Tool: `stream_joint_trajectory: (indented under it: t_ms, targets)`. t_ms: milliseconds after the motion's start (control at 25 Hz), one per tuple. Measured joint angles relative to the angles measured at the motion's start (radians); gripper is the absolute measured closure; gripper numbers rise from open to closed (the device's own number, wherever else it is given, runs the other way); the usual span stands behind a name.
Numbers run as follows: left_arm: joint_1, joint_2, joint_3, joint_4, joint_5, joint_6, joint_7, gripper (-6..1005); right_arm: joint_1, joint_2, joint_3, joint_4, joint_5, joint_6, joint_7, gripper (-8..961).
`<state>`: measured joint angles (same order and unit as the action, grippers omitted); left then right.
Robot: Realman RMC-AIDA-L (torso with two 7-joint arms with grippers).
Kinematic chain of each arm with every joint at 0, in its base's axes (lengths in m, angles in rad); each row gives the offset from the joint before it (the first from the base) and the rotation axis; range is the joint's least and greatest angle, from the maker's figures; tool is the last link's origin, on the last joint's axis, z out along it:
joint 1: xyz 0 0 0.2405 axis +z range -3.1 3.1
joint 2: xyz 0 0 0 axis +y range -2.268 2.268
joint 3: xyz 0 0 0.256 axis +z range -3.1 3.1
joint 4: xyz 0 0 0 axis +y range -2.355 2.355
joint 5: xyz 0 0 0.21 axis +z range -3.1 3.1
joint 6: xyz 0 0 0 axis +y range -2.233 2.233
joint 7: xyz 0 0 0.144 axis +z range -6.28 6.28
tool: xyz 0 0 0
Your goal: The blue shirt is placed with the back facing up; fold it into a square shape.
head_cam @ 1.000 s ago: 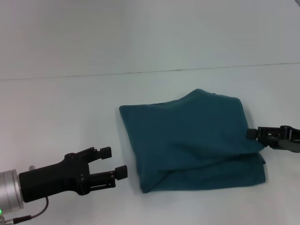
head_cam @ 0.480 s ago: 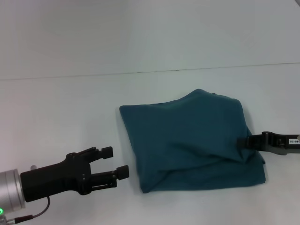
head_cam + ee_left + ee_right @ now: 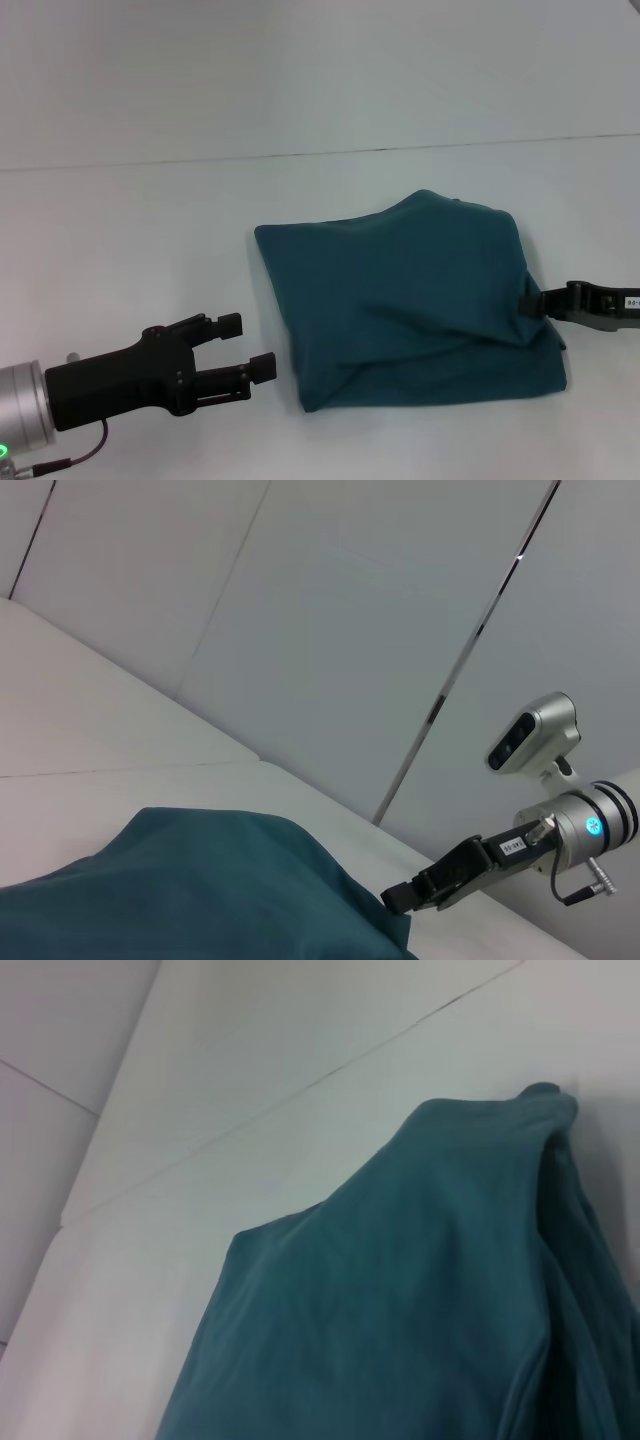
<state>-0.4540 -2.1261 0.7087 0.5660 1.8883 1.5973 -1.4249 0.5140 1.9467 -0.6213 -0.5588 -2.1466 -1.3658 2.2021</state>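
Head view: folded blue shirt (image 3: 410, 305); right gripper (image 3: 535, 302) at its right edge, grip unclear; left gripper (image 3: 245, 347) spread apart left of it.

Right gripper (image 3: 533, 301) fingertips hidden against blue shirt (image 3: 400, 300); arm cropped.

A plain white table (image 3: 150, 260) is seen, with a thin seam running across it toward its far edge. One thing is carried directly on it: the blue shirt (image 3: 410, 300), folded into a rumpled, roughly square bundle, laid toward the right side of the surface.
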Motion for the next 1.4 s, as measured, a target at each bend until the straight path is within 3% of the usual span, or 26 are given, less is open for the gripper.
stream_joint_trajectory:
  t_ms: [520,680,960,1400]
  targets:
    - [-0.002,0.0,0.0,0.0,0.0,-0.006,0.0,76,-0.003,-0.012,0.003,-0.008,-0.002,-0.034,0.012,951]
    - [-0.003,0.0,0.0,0.0,0.0,-0.008,0.0,76,-0.01,-0.017,0.061,-0.03,0.001,-0.118,-0.015,950]
    - [-0.01,-0.002,0.0,0.0,0.0,-0.012,-0.002,77,-0.004,-0.007,0.189,-0.104,0.005,-0.263,-0.051,949]
    - [-0.017,-0.005,-0.001,0.0,0.0,-0.021,-0.01,78,0.004,-0.02,0.206,-0.155,0.123,-0.37,-0.062,946]
